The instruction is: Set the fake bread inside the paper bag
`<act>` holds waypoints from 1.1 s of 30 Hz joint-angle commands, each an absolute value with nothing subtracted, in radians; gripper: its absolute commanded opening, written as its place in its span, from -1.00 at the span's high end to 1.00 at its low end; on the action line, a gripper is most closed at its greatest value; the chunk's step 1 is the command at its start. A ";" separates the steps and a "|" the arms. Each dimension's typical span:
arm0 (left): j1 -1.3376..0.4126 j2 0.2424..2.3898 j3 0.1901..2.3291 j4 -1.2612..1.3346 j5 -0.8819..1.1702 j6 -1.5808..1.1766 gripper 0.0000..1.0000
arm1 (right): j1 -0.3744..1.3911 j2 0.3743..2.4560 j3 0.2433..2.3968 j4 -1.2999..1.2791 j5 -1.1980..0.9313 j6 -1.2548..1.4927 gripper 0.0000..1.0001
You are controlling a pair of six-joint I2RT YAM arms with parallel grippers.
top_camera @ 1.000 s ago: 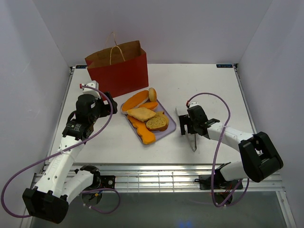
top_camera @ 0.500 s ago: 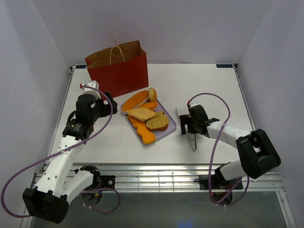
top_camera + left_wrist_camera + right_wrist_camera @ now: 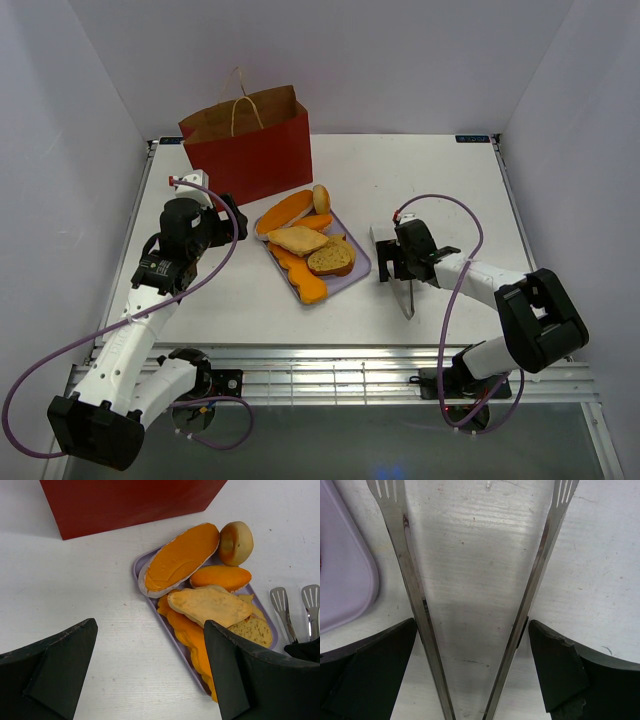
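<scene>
The fake bread (image 3: pixel 305 245) lies piled on a lavender tray (image 3: pixel 360 268) at mid-table: a long orange loaf (image 3: pixel 180 557), a round bun (image 3: pixel 236 542), an orange roll (image 3: pixel 220 576), a tan toast slice (image 3: pixel 210 606) and a brown-crusted slice (image 3: pixel 255 630). The red paper bag (image 3: pixel 250 150) stands upright behind the tray, its mouth open; its red wall shows in the left wrist view (image 3: pixel 125 505). My left gripper (image 3: pixel 225 215) is open and empty, above the table left of the tray (image 3: pixel 150 624). My right gripper (image 3: pixel 385 262) is open and straddles the metal tongs (image 3: pixel 407 570), one finger outside each arm (image 3: pixel 472 625).
The tongs (image 3: pixel 405 295) lie flat on the table right of the tray, their forked tips pointing away from me and showing in the left wrist view (image 3: pixel 280 605). White walls enclose the table on three sides.
The right arm has shifted slightly over the tongs. The left arm, bread and bag have not moved.
</scene>
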State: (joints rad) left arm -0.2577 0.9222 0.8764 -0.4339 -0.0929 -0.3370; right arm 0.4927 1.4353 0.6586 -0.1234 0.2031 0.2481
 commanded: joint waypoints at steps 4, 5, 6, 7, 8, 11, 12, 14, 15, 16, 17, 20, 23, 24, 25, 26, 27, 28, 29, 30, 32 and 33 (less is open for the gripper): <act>-0.262 0.914 0.879 -0.425 -0.078 -0.327 -0.96 | 0.491 1.459 0.693 -0.163 0.218 0.267 -1.00; -0.262 0.916 0.879 -0.425 -0.078 -0.327 -0.96 | 0.491 1.459 0.696 -0.169 0.224 0.267 -1.00; -0.262 0.914 0.879 -0.425 -0.078 -0.327 -0.96 | 0.491 1.460 0.698 -0.179 0.232 0.267 -1.00; -0.262 0.913 0.880 -0.425 -0.080 -0.327 -0.96 | 0.491 1.459 0.699 -0.181 0.230 0.268 -1.00; -0.262 0.911 0.879 -0.423 -0.078 -0.327 -0.96 | 0.491 1.460 0.698 -0.184 0.230 0.268 -0.98; -0.264 0.908 0.879 -0.425 -0.080 -0.327 -0.96 | 0.491 1.460 0.696 -0.190 0.224 0.273 -0.88; -0.264 0.908 0.879 -0.425 -0.080 -0.325 -0.96 | 0.491 1.462 0.695 -0.192 0.222 0.273 -0.80; -0.265 0.907 0.877 -0.425 -0.081 -0.325 -0.96 | 0.491 1.460 0.693 -0.195 0.222 0.273 -0.71; -0.265 0.908 0.877 -0.423 -0.080 -0.325 -0.96 | 0.491 1.459 0.693 -0.196 0.224 0.273 -0.68; -0.265 0.908 0.877 -0.425 -0.080 -0.325 -0.96 | 0.491 1.454 0.693 -0.201 0.227 0.273 -0.65; -0.267 0.908 0.877 -0.425 -0.080 -0.325 -0.96 | 0.491 1.451 0.695 -0.206 0.227 0.273 -0.65; -0.267 0.907 0.877 -0.425 -0.081 -0.325 -0.96 | 0.491 1.433 0.706 -0.222 0.233 0.273 -0.58; -0.267 0.908 0.877 -0.423 -0.083 -0.325 -0.96 | 0.491 1.408 0.719 -0.242 0.238 0.273 -0.56; -0.267 0.908 0.877 -0.423 -0.087 -0.324 -0.96 | 0.491 1.398 0.729 -0.248 0.239 0.272 -0.55; -0.267 0.908 0.879 -0.425 -0.089 -0.324 -0.96 | 0.491 1.391 0.735 -0.255 0.239 0.268 -0.53; -0.267 0.908 0.877 -0.423 -0.089 -0.324 -0.96 | 0.492 1.385 0.741 -0.262 0.239 0.268 -0.51; -0.267 0.908 0.877 -0.423 -0.089 -0.324 -0.96 | 0.491 1.375 0.753 -0.277 0.241 0.267 -0.50; -0.267 0.907 0.879 -0.425 -0.090 -0.324 -0.96 | 0.491 1.368 0.759 -0.284 0.242 0.267 -0.48; -0.267 0.907 0.877 -0.423 -0.091 -0.324 -0.96 | 0.491 1.362 0.765 -0.290 0.245 0.267 -0.48; -0.267 0.905 0.879 -0.423 -0.089 -0.324 -0.96 | 0.491 1.350 0.770 -0.305 0.256 0.267 -0.47; -0.268 0.902 0.876 -0.425 -0.092 -0.322 -0.96 | 0.491 1.336 0.784 -0.317 0.265 0.267 -0.44; -0.268 0.902 0.876 -0.425 -0.094 -0.324 -0.96 | 0.491 1.322 0.787 -0.324 0.270 0.267 -0.44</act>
